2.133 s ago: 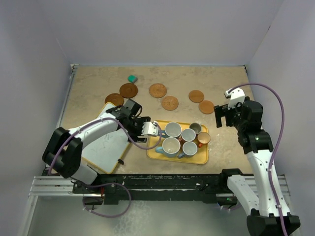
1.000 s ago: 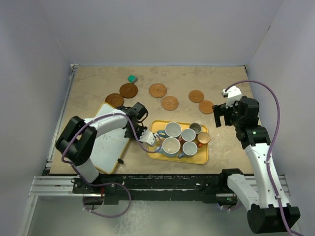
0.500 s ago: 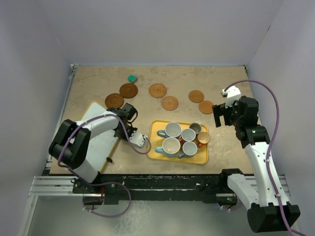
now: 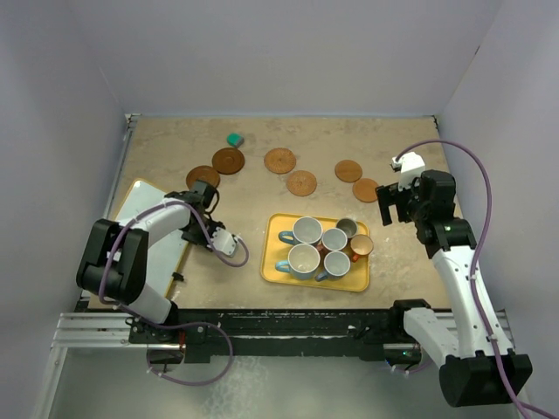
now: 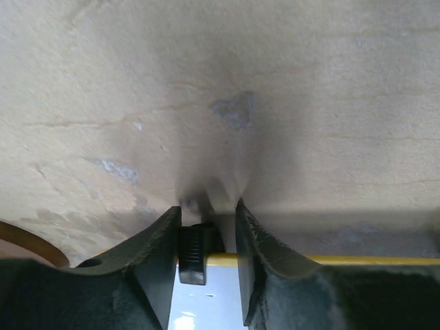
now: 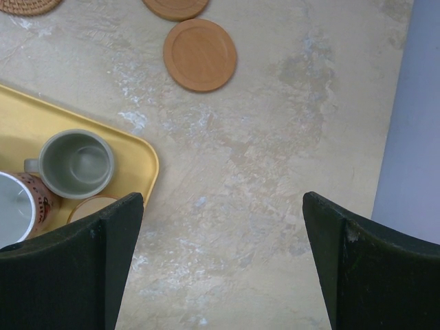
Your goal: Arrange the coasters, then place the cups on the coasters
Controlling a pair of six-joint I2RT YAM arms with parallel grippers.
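Several brown coasters lie across the far half of the table, from a dark one (image 4: 203,177) on the left to the rightmost one (image 4: 366,189). The cups stand together on a yellow tray (image 4: 272,251), among them a large blue cup (image 4: 307,230), a grey cup (image 4: 347,227) and an orange-brown cup (image 4: 361,246). My left gripper (image 4: 208,234) (image 5: 208,213) points down at the right rim of a yellow-rimmed white board (image 4: 144,236). Its jaws stand narrowly open, and a small black ribbed piece (image 5: 192,251) rests against the left finger. My right gripper (image 4: 395,205) (image 6: 221,199) hangs wide open over bare table right of the tray.
A teal block (image 4: 234,139) sits at the back left. A small black object (image 4: 179,277) lies at the board's near right corner. The right wrist view shows the grey cup (image 6: 75,161), the tray corner (image 6: 27,124) and a coaster (image 6: 200,54). Walls enclose the table.
My left gripper has moved left, and the white board has slid left with it, away from the cup tray. Its jaws have closed partway. The right arm has barely moved.
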